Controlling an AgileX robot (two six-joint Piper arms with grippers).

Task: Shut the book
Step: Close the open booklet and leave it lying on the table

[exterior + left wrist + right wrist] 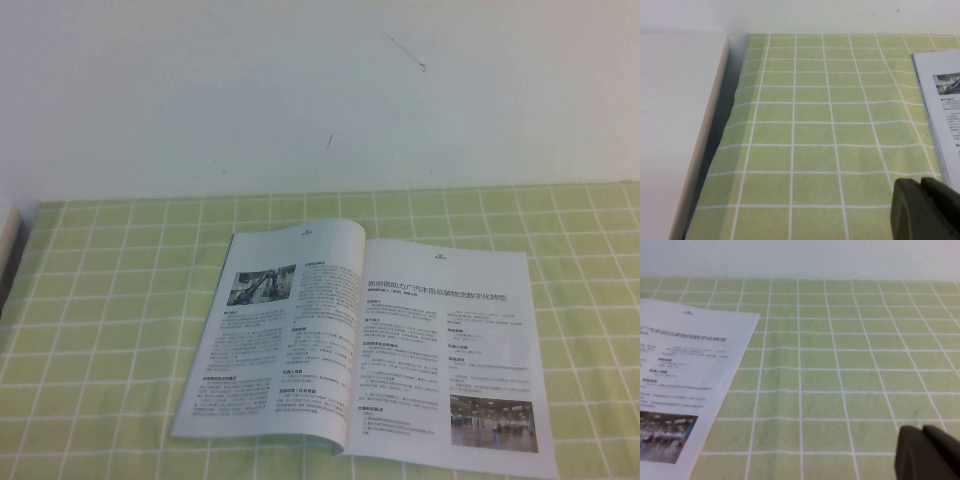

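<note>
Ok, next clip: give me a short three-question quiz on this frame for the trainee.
1. True or false: the book lies closed.
2. Which page carries a photo near its lower edge? A. the page on the robot's left. B. the page on the robot's right. C. neither.
3. Fill in: the left gripper and the right gripper show only in their own wrist views, each over the green checked ___ beside the book.
Key: 1 false, it lies open. 2 B. 3 tablecloth.
</note>
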